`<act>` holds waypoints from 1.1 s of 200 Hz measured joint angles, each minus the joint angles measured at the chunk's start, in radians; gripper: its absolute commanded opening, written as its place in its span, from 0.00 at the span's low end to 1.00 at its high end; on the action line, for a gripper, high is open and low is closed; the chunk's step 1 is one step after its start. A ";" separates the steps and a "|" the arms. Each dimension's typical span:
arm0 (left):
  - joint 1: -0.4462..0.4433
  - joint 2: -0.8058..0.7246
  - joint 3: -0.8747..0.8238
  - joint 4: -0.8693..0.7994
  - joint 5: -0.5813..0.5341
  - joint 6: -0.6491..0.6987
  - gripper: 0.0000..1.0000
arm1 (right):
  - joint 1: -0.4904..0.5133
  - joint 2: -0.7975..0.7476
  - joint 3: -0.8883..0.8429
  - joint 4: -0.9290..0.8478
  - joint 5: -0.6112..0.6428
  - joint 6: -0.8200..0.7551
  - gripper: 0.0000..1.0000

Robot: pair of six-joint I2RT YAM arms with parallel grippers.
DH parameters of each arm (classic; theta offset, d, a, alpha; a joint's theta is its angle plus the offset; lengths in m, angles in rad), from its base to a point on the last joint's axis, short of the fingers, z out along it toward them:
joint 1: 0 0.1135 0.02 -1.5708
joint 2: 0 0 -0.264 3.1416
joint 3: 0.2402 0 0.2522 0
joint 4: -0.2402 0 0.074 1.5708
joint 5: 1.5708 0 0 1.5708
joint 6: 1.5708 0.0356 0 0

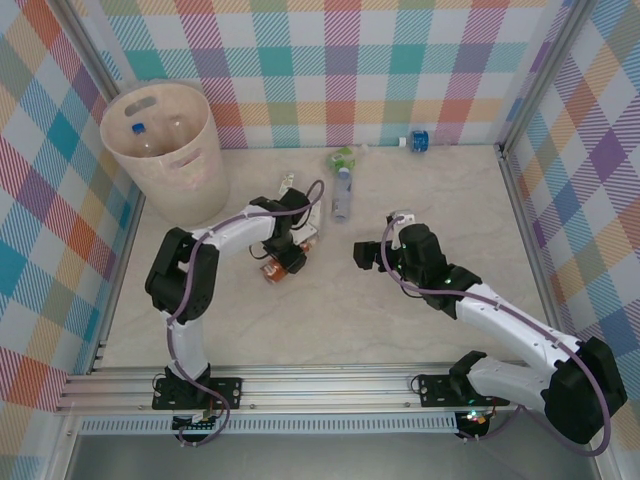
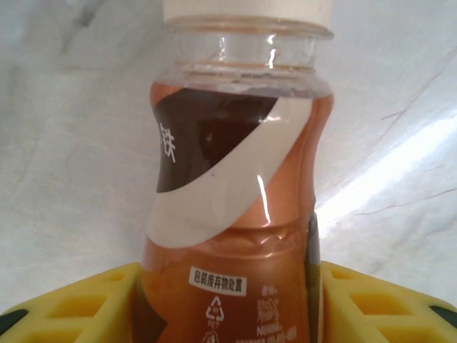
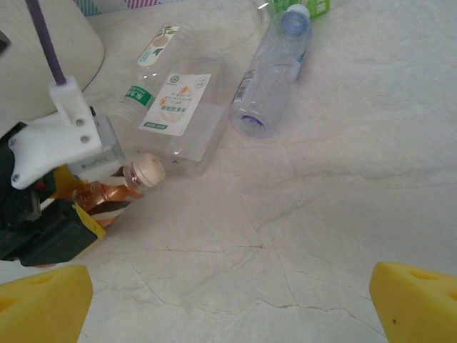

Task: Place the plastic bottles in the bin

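My left gripper is low on the table's middle left, its yellow pads pressed on both sides of an orange-brown bottle with a white cap. That bottle lies on the marble. Just beyond it lie flattened clear bottles with white-and-green labels. A clear bottle with a blue cap lies farther back, with a green-labelled one behind it. The beige bin stands at the back left with two bottles inside. My right gripper hovers open over bare marble, its fingers wide apart.
A small blue-labelled bottle lies against the back wall at the right. Checked walls close the table at the back and both sides. Bare marble stretches across the right half and the front.
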 measured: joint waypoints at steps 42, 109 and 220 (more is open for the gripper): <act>0.023 -0.098 -0.011 0.048 0.068 -0.046 0.41 | 0.000 -0.024 0.000 0.057 -0.110 -0.026 1.00; 0.061 -0.238 -0.080 0.146 0.176 -0.142 0.38 | 0.000 -0.024 0.000 0.109 -0.235 -0.059 1.00; 0.146 -0.450 -0.131 0.380 0.373 -0.354 0.38 | 0.028 0.065 0.046 0.164 -0.374 -0.062 1.00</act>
